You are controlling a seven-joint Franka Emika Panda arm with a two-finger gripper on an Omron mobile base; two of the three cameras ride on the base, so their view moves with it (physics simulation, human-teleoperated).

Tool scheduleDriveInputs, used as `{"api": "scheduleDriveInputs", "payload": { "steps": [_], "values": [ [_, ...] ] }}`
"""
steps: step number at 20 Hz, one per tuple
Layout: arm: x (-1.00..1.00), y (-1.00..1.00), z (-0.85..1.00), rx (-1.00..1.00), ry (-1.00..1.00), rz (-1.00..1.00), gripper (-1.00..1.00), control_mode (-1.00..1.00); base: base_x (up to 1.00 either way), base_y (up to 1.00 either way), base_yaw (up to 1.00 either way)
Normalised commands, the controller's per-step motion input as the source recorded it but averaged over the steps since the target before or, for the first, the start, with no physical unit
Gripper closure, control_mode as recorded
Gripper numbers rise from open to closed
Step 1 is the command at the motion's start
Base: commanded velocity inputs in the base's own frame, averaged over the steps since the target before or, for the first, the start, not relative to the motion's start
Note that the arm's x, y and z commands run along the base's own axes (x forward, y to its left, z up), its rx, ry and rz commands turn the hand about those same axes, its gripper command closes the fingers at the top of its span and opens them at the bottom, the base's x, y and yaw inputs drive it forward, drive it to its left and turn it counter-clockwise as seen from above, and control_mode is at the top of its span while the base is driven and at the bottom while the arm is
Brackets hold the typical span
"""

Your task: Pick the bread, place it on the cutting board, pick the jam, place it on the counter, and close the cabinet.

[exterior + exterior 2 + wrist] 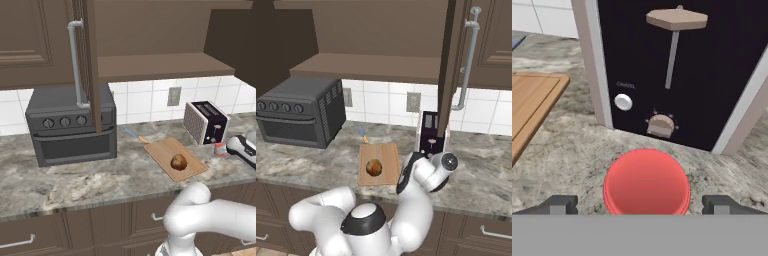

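A white Franka Panda arm (406, 210) built of rounded, glossy tubular links; a glossy black cap sits atop one bulbous joint, and a dark band rings the wrist segment; a round, dark-centred grey disc caps the wrist housing's end; the end effector (641, 205) ends in two small, dark grey, blocky fingertips (559, 205).

The bun (178, 162) is glossy dark brown on a light tan board (162, 150). The jam (646, 182) has a red lid. The worktop (90, 182) is grey-brown marbled stone. The toaster (677, 70) is black with pale edges; the cabinet (30, 40) is dark brown.
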Motion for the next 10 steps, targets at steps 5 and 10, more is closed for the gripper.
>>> {"api": "scheduleDriveInputs", "payload": {
  "steps": [5,10],
  "values": [
    [-0.28,-0.02,0.13,0.00,0.00,0.00,-1.00,-1.00,0.00,0.00,0.00],
    [-0.22,0.00,0.14,0.00,-0.02,0.00,-1.00,-1.00,0.00,0.00,0.00]
  ]
}}
